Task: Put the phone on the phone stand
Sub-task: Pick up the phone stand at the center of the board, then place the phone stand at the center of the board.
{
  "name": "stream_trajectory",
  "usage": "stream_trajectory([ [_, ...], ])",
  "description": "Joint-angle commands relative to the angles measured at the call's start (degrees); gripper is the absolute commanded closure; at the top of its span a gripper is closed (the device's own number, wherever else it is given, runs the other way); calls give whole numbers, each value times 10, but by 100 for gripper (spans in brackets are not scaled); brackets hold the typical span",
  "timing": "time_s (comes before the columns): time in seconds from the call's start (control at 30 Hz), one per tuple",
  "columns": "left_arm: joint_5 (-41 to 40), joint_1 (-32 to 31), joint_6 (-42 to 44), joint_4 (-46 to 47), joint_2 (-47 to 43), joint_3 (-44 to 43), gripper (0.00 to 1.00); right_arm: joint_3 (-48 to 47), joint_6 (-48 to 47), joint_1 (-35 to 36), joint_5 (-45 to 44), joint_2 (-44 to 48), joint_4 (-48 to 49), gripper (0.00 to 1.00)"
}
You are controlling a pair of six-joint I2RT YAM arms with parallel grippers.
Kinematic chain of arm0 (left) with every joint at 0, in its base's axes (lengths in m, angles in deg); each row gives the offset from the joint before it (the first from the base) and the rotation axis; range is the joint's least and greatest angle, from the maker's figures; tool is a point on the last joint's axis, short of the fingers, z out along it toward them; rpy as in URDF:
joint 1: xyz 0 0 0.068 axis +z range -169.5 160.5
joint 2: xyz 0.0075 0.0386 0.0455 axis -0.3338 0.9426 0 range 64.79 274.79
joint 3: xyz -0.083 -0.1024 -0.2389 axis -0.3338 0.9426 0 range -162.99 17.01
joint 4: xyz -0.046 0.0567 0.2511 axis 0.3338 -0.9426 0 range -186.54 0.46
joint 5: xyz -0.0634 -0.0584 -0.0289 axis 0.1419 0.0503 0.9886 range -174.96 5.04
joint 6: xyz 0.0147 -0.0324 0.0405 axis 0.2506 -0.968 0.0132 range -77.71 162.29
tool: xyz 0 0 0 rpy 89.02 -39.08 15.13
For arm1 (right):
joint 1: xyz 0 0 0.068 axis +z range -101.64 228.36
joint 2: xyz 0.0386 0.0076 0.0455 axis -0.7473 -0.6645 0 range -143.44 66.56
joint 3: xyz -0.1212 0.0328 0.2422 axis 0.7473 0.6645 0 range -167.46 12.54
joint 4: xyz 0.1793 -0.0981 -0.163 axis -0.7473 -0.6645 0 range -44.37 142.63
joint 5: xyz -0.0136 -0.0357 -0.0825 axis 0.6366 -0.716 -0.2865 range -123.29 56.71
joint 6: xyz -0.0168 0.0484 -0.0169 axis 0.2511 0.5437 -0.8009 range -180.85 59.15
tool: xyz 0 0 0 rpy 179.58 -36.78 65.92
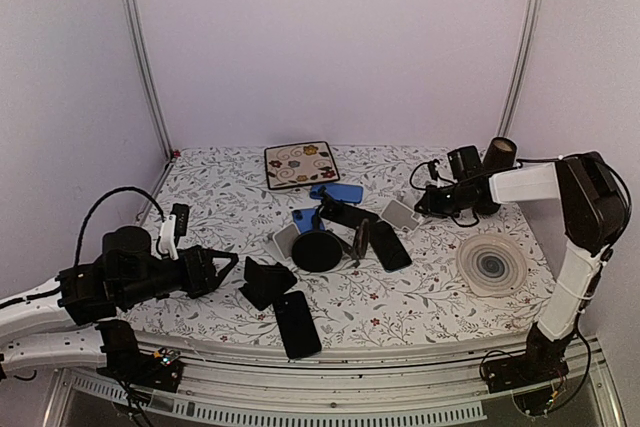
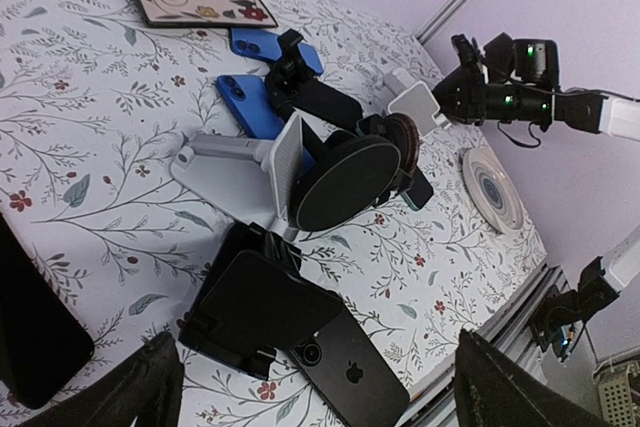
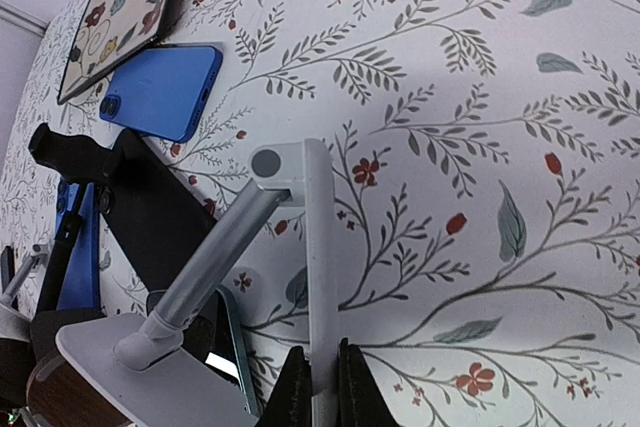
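Clamps the thin flat plate of the pale grey phone stand (image 3: 316, 247) edge-on in the right gripper (image 3: 320, 352), round tube arm slanting off to the left. Holds the left gripper (image 2: 315, 347) spread wide over a matte black folding stand (image 2: 260, 302) and a glossy black phone (image 2: 350, 377), both on the floral-cloth worktop (image 2: 90, 177). Farther off, a blue phone (image 2: 248, 105), lying flat.

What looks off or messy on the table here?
Phones and stands are heaped mid-table: a blue phone lies partly under a black stand. The black phone sits at the near edge of the table and may overhang. The right gripper clamps the white stand, not a phone. No damage visible.
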Motion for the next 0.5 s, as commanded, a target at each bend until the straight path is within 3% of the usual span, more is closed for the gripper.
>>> stream_trajectory([
  [0.0, 11, 8, 5, 21, 6, 12, 6, 67, 41, -28, 28, 71, 81, 95],
  [0.17, 12, 9, 6, 28, 8, 14, 6, 126, 47, -66, 59, 99, 104, 95],
  [0.47, 15, 10, 6, 36, 17, 12, 6, 144, 32, -107, 149, 75, 120, 95],
])
